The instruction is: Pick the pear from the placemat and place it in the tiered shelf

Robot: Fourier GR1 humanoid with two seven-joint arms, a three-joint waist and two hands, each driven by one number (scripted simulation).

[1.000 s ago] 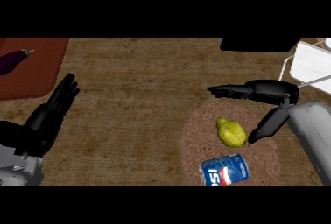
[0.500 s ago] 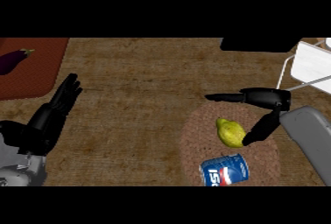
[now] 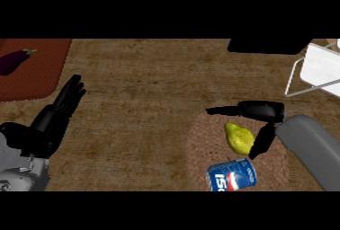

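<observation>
Across the whole view stretches a brown wood-grain tabletop (image 3: 146, 90). At its lower right lies an oval woven placemat (image 3: 199, 148), and at the upper left a dark red mat (image 3: 40, 67). The white tiered shelf (image 3: 322, 67) stands at the upper right edge, well apart from the placemat, with a black block (image 3: 269, 45) just beside it along the top.

The right hand (image 3: 262, 111) hangs over the placemat, unclenched. Its fingers (image 3: 219, 109) stretch leftward past the pear's top and its thumb (image 3: 262, 141) points down along the pear's right side. The left hand (image 3: 60, 112) rests at the left with straight fingers, holding nothing.

A blue can (image 3: 231, 177) lies on the placemat's near end, just below the pear (image 3: 239, 138), which lies yellow-green on the placemat. A purple eggplant (image 3: 15, 60) lies on the red mat.
</observation>
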